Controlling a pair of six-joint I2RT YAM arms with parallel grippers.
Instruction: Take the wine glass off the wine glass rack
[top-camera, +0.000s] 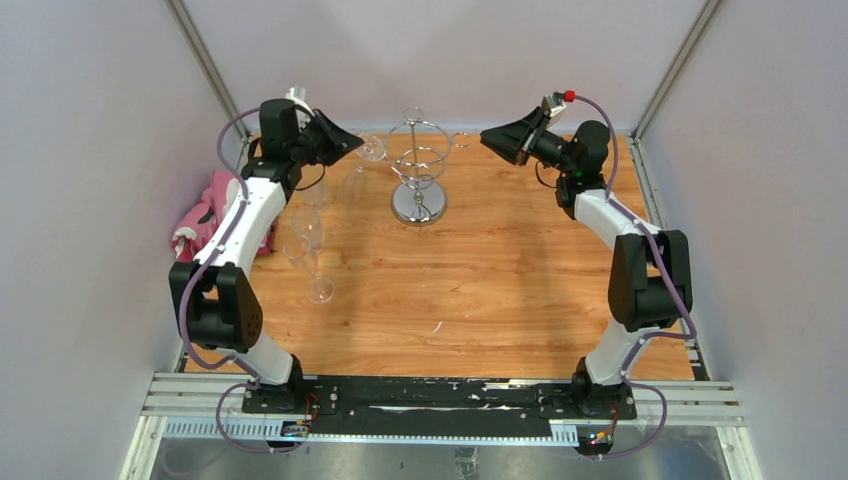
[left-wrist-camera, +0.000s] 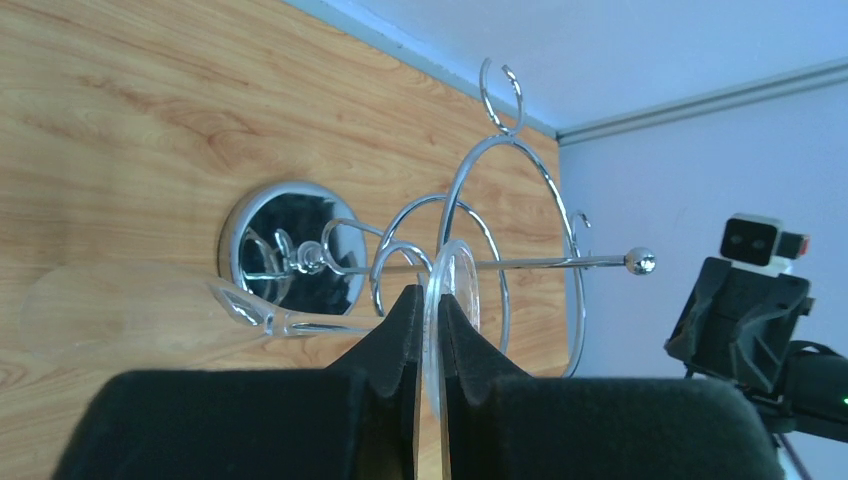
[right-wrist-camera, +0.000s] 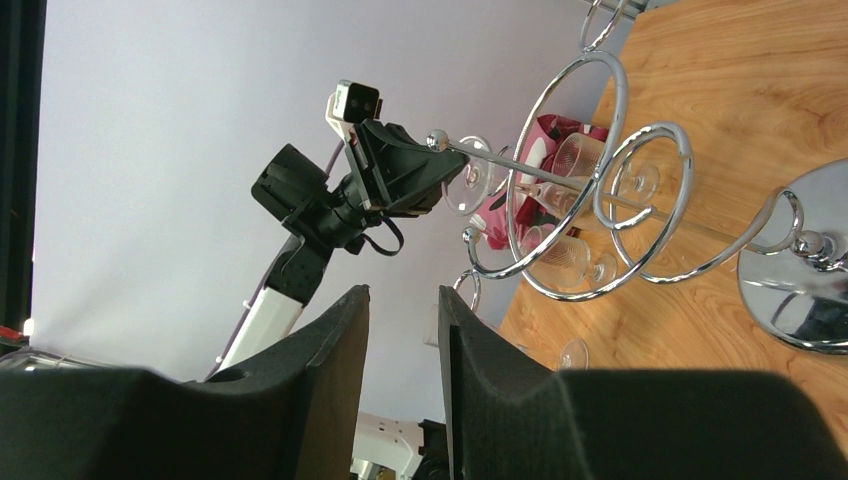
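Note:
The chrome wine glass rack (top-camera: 418, 172) stands at the back middle of the wooden table on its round disc base (left-wrist-camera: 290, 262). A clear wine glass (left-wrist-camera: 300, 322) hangs bowl-down at the rack's left side. My left gripper (left-wrist-camera: 430, 305) is shut on its flat foot, which stands edge-on between the black pads. From above, that gripper (top-camera: 355, 147) and the glass (top-camera: 372, 150) sit just left of the rings. I cannot tell whether the stem is still inside a ring. My right gripper (right-wrist-camera: 403, 300) hovers right of the rack (right-wrist-camera: 600, 200), open and holding nothing.
Several more clear glasses (top-camera: 307, 228) stand on the table beside the left arm. A pink cloth (top-camera: 205, 215) lies at the left edge. Grey walls close in the back and both sides.

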